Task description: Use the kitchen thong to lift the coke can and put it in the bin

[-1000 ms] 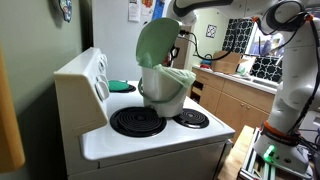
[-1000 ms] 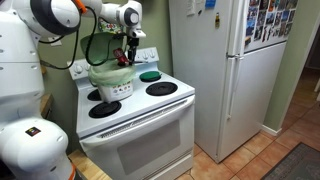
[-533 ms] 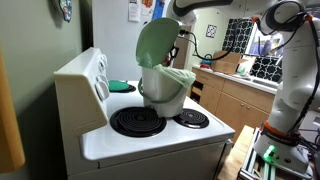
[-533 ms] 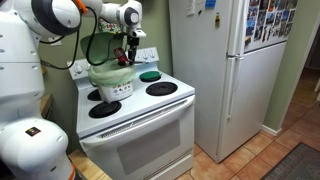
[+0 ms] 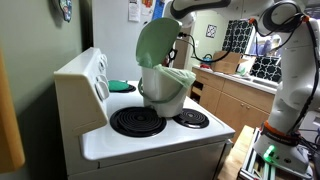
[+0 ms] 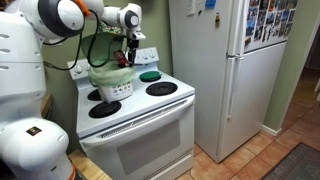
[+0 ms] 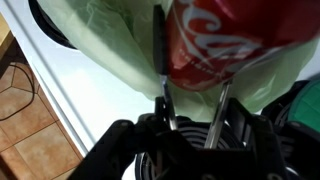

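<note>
We see the bin standing on the white stove among its black coil burners. A white fridge stands beside it, with wooden cabinets nearby. Our gripper squeezes the kitchen tongs, which clamp the coke can just over the bin's liner.

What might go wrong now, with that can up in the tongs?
The can is pinched only between the thin tongs the gripper squeezes; it may slip and land on the stove rather than in the bin. The raised lid stands close by; a bump might shift the bin.
</note>
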`<state>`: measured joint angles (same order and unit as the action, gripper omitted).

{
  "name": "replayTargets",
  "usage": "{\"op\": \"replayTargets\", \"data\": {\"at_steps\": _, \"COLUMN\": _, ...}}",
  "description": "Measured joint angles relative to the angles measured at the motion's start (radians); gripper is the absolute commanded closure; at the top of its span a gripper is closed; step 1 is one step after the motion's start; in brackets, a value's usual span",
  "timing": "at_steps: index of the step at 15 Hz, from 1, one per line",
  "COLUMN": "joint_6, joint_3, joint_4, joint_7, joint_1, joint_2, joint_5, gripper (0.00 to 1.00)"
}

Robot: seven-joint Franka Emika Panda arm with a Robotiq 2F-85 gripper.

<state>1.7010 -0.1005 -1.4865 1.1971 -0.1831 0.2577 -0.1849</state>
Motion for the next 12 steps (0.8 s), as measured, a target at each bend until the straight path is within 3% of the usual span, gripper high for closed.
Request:
{"op": "replayTargets", "data": {"at_steps": 2, "joint_6": -0.013, "joint_3": -0.001, "joint_4": 0.012, "joint_7": 0.0, "joint_1": -0.014, "joint_2": 0.014, "joint_5": 0.018, "gripper": 0.51}}
{"op": "replayTargets", "data": {"at_steps": 4, "joint_6": -0.025, "joint_3": -0.002, "joint_4": 0.034, "joint_7": 0.0, "joint_1": -0.023, "joint_2": 0.028, "joint_5": 0.031, "gripper": 0.55}}
{"op": "replayTargets", "data": {"at_steps": 5, "joint_6": -0.032, "joint_3": -0.002, "joint_4": 0.044, "joint_7": 0.0, "joint_1": -0.027, "joint_2": 0.034, "joint_5": 0.038, "gripper": 0.62}}
{"op": "replayTargets", "data": {"at_steps": 12, "joint_6": -0.041, "joint_3": -0.002, "joint_4": 0.089, "joint_7": -0.001, "joint_1": -0.042, "joint_2": 0.053, "joint_5": 0.072, "gripper": 0.62}}
